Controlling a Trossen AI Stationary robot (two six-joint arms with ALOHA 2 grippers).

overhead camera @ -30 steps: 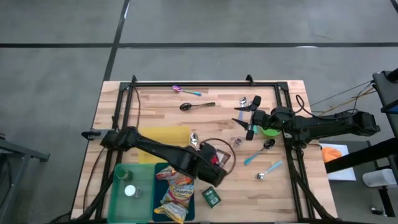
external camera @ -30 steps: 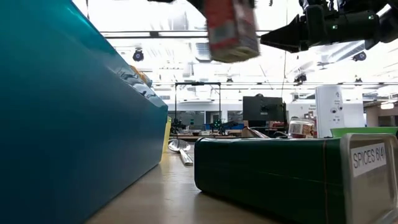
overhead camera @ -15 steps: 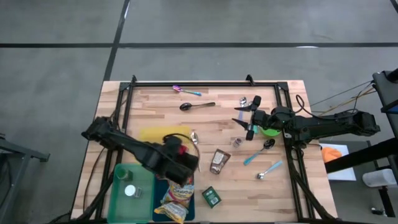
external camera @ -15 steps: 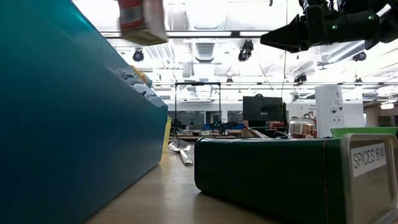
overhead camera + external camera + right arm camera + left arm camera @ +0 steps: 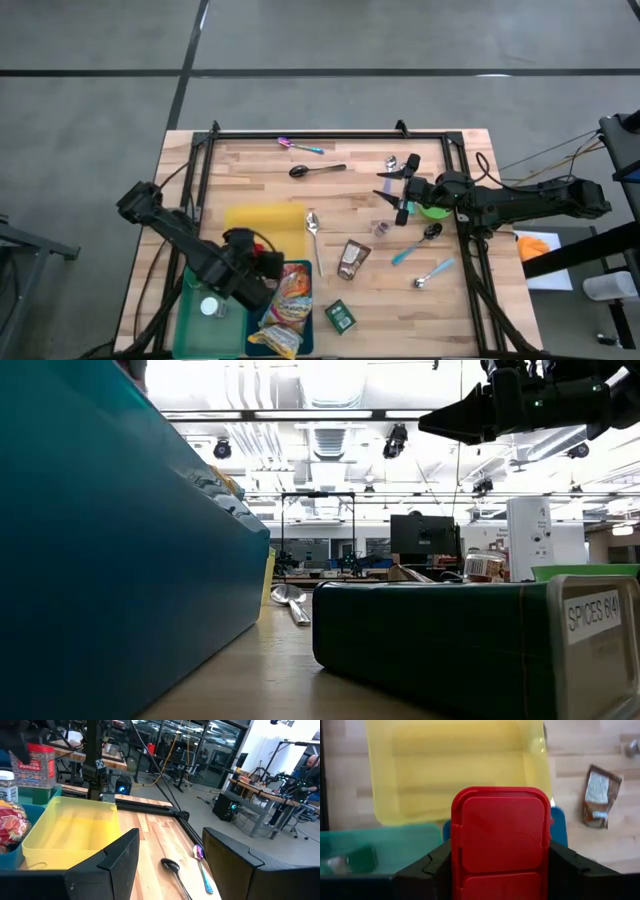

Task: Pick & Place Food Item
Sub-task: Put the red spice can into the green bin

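Observation:
A jar with a red lid and a red label hangs above the place where the yellow bin, the green bin and the blue bin meet. My left gripper is shut on it, and the right wrist view shows the jar upright in the air. In the blue bin lie snack bags. Over the table's right half my right gripper stands open and level, with nothing between its fingers. My left gripper pinches the jar between its two fingers, one on each side of the upper part by the lid. The fingers come steeply from above. The jar is lifted clear of the bins and hangs upright, lid up.
A green spice tin and a brown packet lie near the bins, with spoons scattered over the table. A white-capped bottle stands in the green bin, and a green bowl sits under the right arm. A black frame borders the table.
My left gripper has carried the jar from above the brown packet toward the table's left edge, until it hangs over the bins, and it has rolled at the wrist on the way. The jar has stayed lifted and has left the low view.

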